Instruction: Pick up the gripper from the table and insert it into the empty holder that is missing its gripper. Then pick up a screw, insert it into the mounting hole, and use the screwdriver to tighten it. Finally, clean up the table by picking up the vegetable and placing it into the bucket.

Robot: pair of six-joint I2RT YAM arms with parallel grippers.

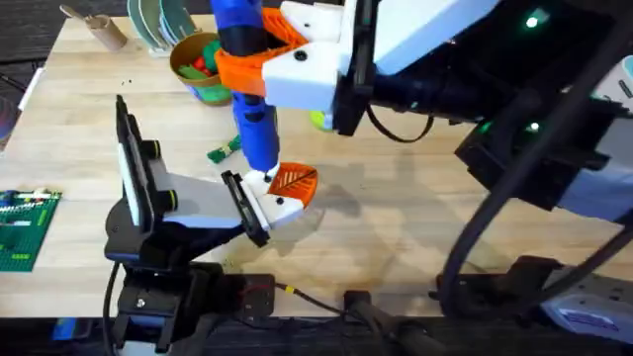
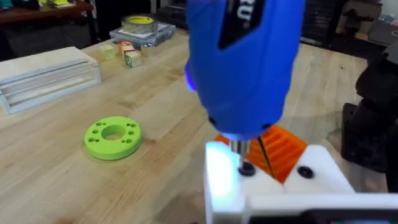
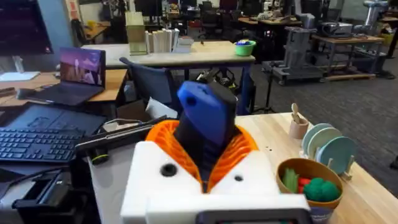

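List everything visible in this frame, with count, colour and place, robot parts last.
screwdriver: 1, blue, upright, bit on the holder's screw
gripper: 1, orange, seated in the holder
holder: 1, white, on the left arm
vegetable: 1, green, on the table left of the screwdriver
bucket: 1, yellow-rimmed, far side, toy food inside
ring: 1, lime-green, flat on the table
plate rack: 1, pale plates, beside the bucket
right gripper: white with orange pads, clamping the screwdriver

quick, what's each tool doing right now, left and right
Left tool: cannot be told; it sits under the screwdriver tip.
Right tool: closed on the screwdriver, bit at the holder's screw.
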